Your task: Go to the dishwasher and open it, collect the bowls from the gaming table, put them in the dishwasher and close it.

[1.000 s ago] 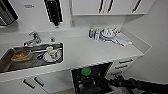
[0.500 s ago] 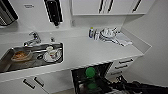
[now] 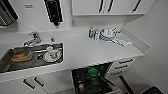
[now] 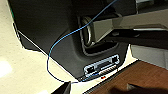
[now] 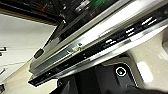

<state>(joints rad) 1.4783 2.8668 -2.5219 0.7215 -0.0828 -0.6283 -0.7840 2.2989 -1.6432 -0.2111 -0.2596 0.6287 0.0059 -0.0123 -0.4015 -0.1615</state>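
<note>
The dishwasher [image 3: 82, 83] stands open under the white counter, its dark racks showing. A bright green bowl [image 3: 93, 72] sits in its rack. In the right wrist view the dishwasher's lowered door [image 5: 100, 37] runs close by, with its steel edge and dark control strip, and a bit of the green bowl [image 5: 98, 3] shows beyond it. The left wrist view looks at my own dark base [image 4: 50, 30] with a blue cable [image 4: 50, 57] over pale floor. The gaming table is out of view.
A steel sink [image 3: 6, 65] at the left holds an orange-brown dish [image 3: 21, 55] and plates, with a faucet [image 3: 33, 40] behind. Bottles and dishes [image 3: 110, 35] crowd the counter's far right. White drawers [image 3: 122, 66] flank the dishwasher; wall cabinets [image 3: 85, 6] hang above.
</note>
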